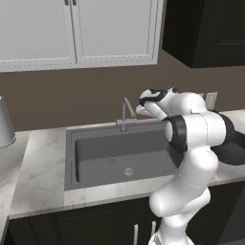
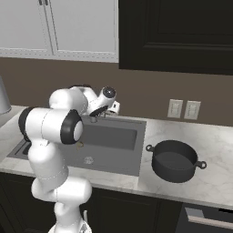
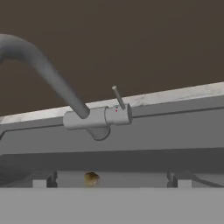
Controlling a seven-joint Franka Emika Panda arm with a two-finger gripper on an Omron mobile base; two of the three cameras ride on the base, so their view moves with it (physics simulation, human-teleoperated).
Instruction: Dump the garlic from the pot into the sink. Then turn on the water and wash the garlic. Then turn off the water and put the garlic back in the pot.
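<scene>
The garlic (image 1: 111,159) is a small tan lump lying on the floor of the dark grey sink (image 1: 72,158), left of the round silver drain (image 1: 128,171). In the hand view the garlic (image 3: 91,178) shows low, below the faucet (image 3: 98,118) with its thin lever (image 3: 117,97) tilted up. My gripper (image 3: 110,181) is open and empty, its fingertips (image 3: 43,180) wide apart, facing the faucet base. It hovers over the sink's back right part, just right of the faucet (image 1: 125,115). The black pot (image 2: 175,160) stands upright on the counter right of the sink (image 2: 113,136).
A grey metal vessel (image 1: 4,125) stands at the far left of the marble counter (image 1: 38,167). Wall outlets (image 2: 183,109) sit behind the pot. Cabinets hang overhead. No water shows at the spout (image 3: 35,61).
</scene>
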